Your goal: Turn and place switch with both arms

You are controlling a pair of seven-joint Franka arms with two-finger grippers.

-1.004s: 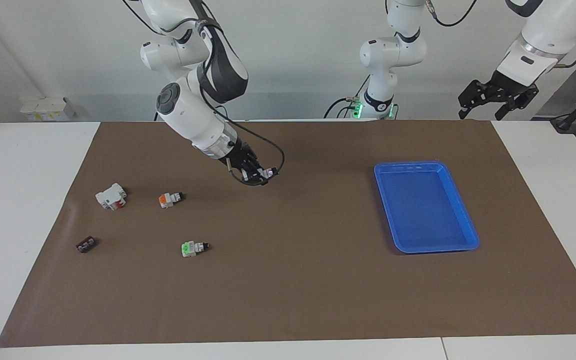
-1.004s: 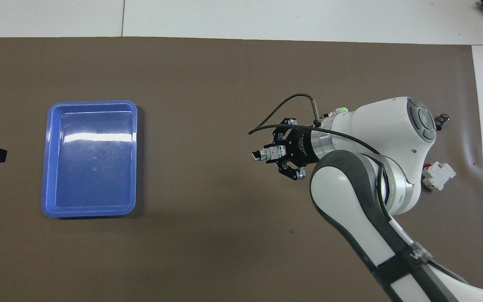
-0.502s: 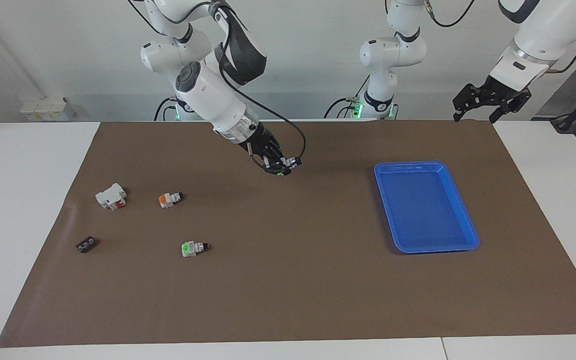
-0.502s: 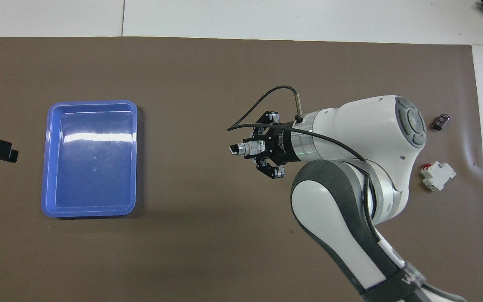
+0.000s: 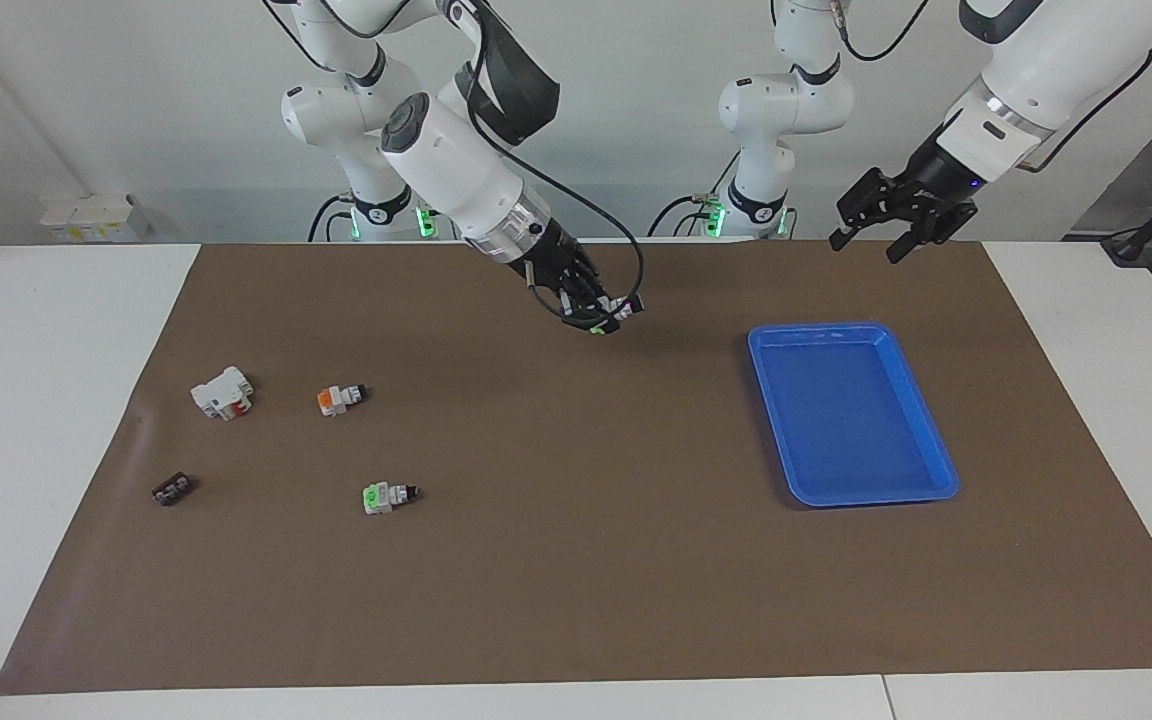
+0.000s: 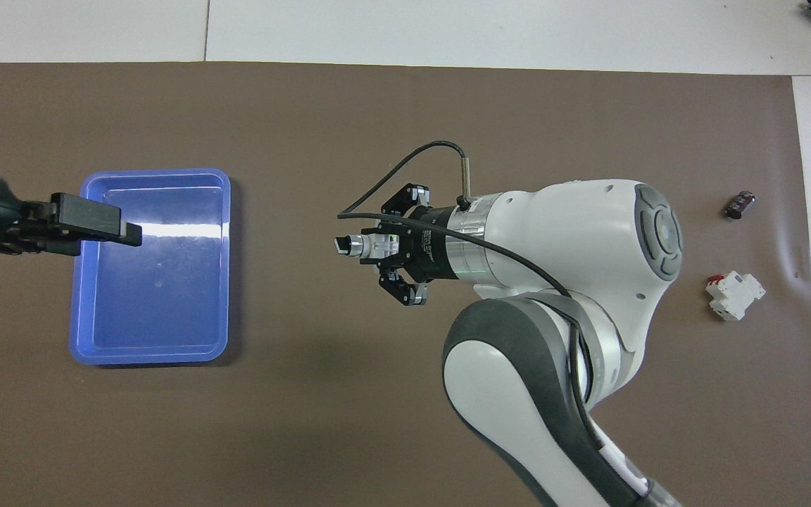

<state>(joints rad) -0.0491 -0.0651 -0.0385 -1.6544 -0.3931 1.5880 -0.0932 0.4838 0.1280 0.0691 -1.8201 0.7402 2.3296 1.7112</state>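
Note:
My right gripper (image 5: 604,312) is shut on the switch (image 5: 618,308), a tiny white block with a pale-green patch and a black knob. It holds the switch in the air over the middle of the brown mat, knob end pointing toward the blue tray (image 5: 851,495). The overhead view shows the right gripper (image 6: 370,248), the switch (image 6: 353,246) and the tray (image 6: 152,358) too. My left gripper (image 5: 871,245) is open and empty in the air. In the overhead view the left gripper (image 6: 99,224) covers the tray's rim at the left arm's end.
A bright-green-ended switch (image 5: 388,495), an orange-ended switch (image 5: 339,398), a white block with red (image 5: 223,392) and a small black part (image 5: 171,489) lie on the mat toward the right arm's end. The right arm hides both switches in the overhead view.
My right gripper has carried the switch across the mat toward the tray. My left gripper has swung in from the table's end to over the tray's rim.

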